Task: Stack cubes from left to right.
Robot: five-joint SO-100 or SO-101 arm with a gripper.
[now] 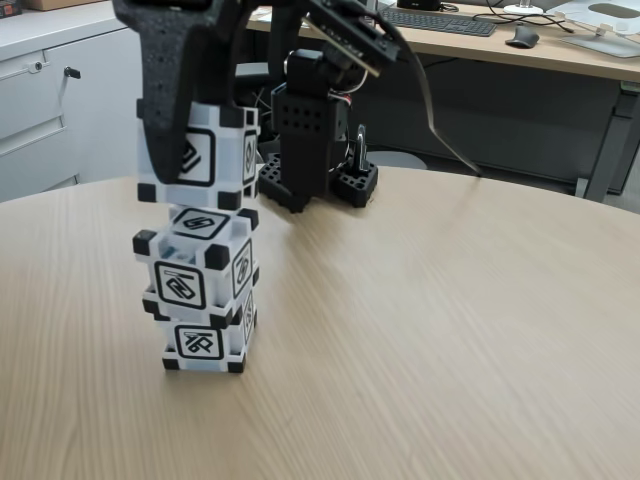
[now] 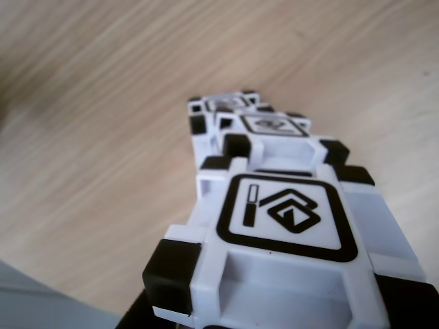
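gripper point(image 1: 195, 150) clamped on third cube point(image 1: 200, 143) | held just above two-cube stack point(image 1: 200, 300) on table point(image 1: 430, 320), small gap, for placing | middle cube point(image 1: 195, 265) sits skewed, so topple risk

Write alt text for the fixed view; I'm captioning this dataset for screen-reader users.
A black robot gripper holds a grey-white cube just above a slightly crooked stack of two matching cubes, the middle cube and bottom cube, on a round wooden table. Behind are the arm's black base and an office desk.
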